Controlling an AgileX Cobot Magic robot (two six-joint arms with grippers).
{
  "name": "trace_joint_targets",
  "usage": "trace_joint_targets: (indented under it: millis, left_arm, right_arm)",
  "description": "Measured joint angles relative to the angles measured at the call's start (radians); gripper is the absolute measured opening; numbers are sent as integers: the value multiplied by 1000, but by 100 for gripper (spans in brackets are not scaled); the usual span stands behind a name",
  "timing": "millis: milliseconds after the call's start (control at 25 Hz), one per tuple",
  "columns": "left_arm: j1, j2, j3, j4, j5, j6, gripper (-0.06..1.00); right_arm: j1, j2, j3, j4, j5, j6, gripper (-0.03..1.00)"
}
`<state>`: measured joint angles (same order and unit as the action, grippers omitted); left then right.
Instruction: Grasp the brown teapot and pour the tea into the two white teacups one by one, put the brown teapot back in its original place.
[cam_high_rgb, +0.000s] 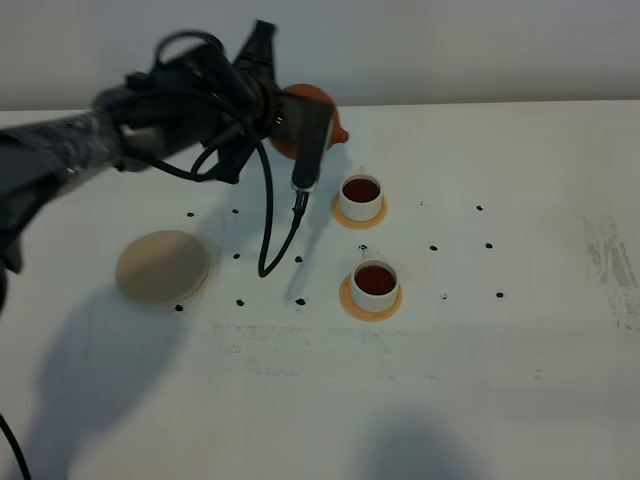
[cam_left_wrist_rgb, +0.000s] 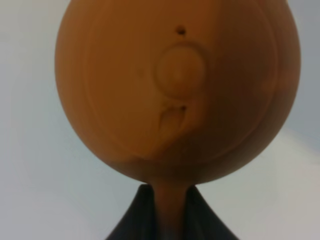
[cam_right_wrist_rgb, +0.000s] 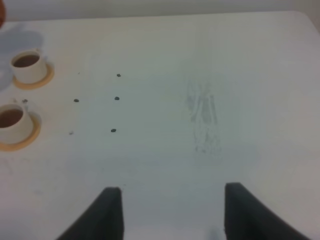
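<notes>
1. Nearest the left wrist camera, the orange-brown teapot (cam_left_wrist_rgb: 177, 90) fills the view, lid knob facing the lens, its handle pinched between the closed dark fingers of the left gripper (cam_left_wrist_rgb: 169, 210).
2. From the high camera, the teapot hangs in the air at the far side of the white table (cam_high_rgb: 520, 330), just behind the farther cup.
3. Both white teacups, the farther cup (cam_high_rgb: 361, 195) and the nearer cup (cam_high_rgb: 375, 283), sit on small orange coasters (cam_high_rgb: 345, 298) and hold the tea (cam_high_rgb: 375, 279).
4. The right gripper (cam_right_wrist_rgb: 167, 212) hovers with its fingers spread, holding nothing.
5. Pouring looks finished; the return is in hand.
6. Next, the pot needs carrying level to the bare beige coaster (cam_high_rgb: 162, 266), set down upright, then released.
</notes>
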<state>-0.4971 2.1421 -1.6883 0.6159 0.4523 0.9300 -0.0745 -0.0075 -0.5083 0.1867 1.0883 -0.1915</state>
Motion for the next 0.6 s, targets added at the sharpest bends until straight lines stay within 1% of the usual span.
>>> trace_joint_targets:
  millis: [120, 200, 280, 360, 600]
  left_arm:
    - [31, -29, 0, -186, 76, -3, 12]
    - [46, -40, -1, -299, 124, -29, 12]
    - [54, -43, -5, -365, 177, -82, 12]
    - [56, -43, -27, -398, 230, -163, 12]
    - [56, -43, -102, -428, 394, -412, 12]
  right_arm:
    - [0, 0, 0, 0, 0, 0, 44]
    - [0, 0, 0, 0, 0, 0, 44]
    - [0, 0, 0, 0, 0, 0, 44]
    - [0, 0, 0, 0, 0, 0, 44]
    - [0, 0, 0, 0, 0, 0, 44]
